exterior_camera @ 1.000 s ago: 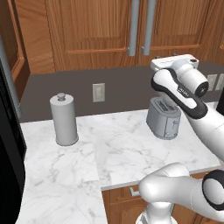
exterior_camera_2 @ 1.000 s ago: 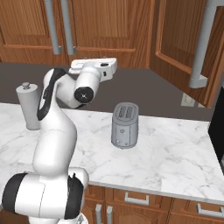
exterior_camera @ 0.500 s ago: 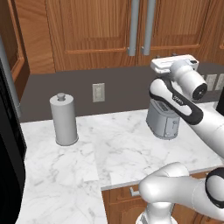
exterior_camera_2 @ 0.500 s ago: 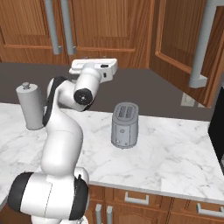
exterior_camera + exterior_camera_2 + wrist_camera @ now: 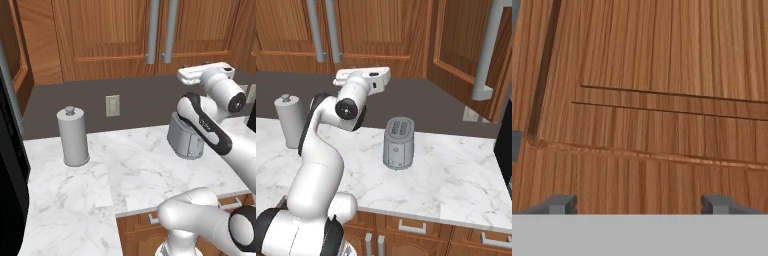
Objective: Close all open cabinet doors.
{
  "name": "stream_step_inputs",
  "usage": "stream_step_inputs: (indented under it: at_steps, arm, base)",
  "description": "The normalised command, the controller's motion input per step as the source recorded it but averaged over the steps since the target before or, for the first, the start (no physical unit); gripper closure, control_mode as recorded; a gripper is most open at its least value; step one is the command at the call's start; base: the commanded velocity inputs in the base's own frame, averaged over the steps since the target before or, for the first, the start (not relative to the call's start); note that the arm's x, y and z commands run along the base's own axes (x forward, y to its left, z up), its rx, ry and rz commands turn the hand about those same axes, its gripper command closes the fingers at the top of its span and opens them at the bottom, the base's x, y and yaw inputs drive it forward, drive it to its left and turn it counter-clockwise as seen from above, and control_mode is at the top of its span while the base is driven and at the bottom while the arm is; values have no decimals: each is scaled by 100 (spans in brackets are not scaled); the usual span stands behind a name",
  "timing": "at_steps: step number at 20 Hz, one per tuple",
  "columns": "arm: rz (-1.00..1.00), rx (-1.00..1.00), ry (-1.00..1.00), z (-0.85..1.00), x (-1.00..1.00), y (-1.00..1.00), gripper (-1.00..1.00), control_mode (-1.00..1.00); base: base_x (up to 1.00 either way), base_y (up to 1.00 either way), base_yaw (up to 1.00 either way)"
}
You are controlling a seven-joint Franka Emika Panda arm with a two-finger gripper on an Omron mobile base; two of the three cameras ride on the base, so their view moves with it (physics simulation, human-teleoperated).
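Above the marble counter, I am holding my claw spread and empty, its tips facing a cabinet door's panel. At upper right in the right base view, one cabinet door is hanging open, well apart from the toaster and the paper towel roll.
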Motion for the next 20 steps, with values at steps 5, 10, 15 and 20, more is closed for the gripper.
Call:
stream_step_inputs:
  at_steps: [5, 10, 15, 20]
  arm:
    - [-5, -3, 24, 51, -52, 0, -100, -100]
    - [-5, -4, 26, 43, -59, 0, -100, -100]
    - [-5, -2, 18, 17, -75, 0, -100, -100]
    - [-1, -1, 8, 1, -70, 0, -100, -100]
  base:
    - [0, 0, 0]
    - [0, 0, 0]
    - [0, 0, 0]
    - [0, 0, 0]
